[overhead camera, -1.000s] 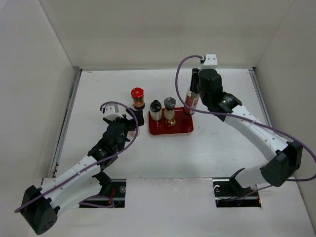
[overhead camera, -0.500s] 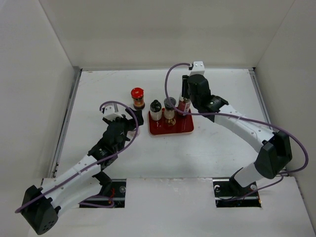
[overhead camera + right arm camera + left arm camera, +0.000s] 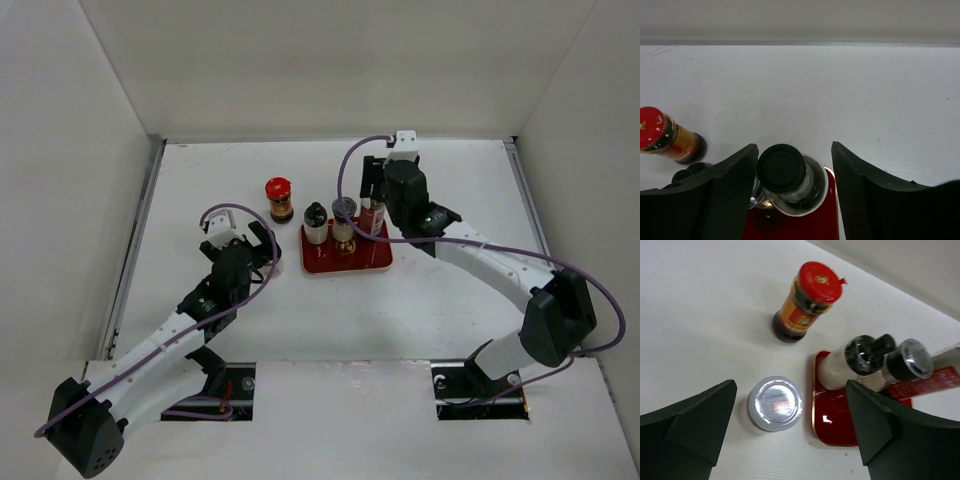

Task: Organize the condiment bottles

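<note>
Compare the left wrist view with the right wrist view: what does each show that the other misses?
Only the left wrist view shows the silver-lidded round jar, standing on the white table just left of the flat red tray, ahead of the open left end effector. Only the right wrist view shows the black cap of the tall clear bottle, standing loose between the opening fingers of the right end effector; the left wrist view catches only its red label. Both show the red-lidded dark jar, standing off the tray, and the tray itself.
</note>
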### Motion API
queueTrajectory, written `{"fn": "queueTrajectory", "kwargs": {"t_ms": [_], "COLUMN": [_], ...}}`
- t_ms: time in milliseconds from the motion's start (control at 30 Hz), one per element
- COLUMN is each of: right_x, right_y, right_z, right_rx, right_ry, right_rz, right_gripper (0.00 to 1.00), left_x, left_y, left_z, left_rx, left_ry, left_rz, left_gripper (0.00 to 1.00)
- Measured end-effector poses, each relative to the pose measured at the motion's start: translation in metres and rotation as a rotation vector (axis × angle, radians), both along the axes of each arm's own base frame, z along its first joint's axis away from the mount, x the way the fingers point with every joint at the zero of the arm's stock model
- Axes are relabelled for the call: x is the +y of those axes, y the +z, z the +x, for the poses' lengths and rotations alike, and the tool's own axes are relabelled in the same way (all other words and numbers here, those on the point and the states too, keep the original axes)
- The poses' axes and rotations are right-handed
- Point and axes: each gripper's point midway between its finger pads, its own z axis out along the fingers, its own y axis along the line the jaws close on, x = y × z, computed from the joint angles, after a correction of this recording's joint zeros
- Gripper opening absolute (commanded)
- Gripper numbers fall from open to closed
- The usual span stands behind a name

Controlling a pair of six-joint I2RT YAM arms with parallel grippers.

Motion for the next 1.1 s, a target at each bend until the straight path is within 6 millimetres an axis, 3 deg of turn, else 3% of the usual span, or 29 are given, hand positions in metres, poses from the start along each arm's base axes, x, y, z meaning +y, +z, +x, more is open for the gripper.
{"fn": "queueTrajectory", "kwargs": {"t_ms": [167, 400, 500, 767, 867, 1100], "right_x": [-0.002, -0.022, -0.035, -0.056, -0.057, -0.059], "right_y": [0.019, 0.058, 0.052, 0.006, 0.001, -0.004], "right_z": [-0.01, -0.043, -0.06, -0.093, -0.097, -0.103], "right_rx": [-0.048, -0.149, -0.16, -0.115, -0.113, -0.12], "right_ry": [0.009, 0.011, 0.005, -0.003, 0.0, 0.01], "right_rz": [0.041, 0.145, 0.182, 0.218, 0.232, 0.251], "right_gripper": [0.97, 1.0, 1.0, 1.0, 1.0, 1.0], "left_x": [0.015, 0.008, 0.002, -0.009, -0.015, -0.02], "left_y": [-0.027, -0.067, -0.077, -0.086, -0.085, -0.087], "left_z": [-0.009, -0.019, -0.017, -0.008, -0.001, 0.009], "left_rx": [0.103, 0.251, 0.285, 0.315, 0.311, 0.304], "left_ry": [0.031, -0.011, -0.025, -0.054, -0.06, -0.059], "left_rz": [0.075, 0.193, 0.224, 0.298, 0.312, 0.338], "left_gripper": [0.93, 0.92, 0.92, 0.9, 0.82, 0.39]}}
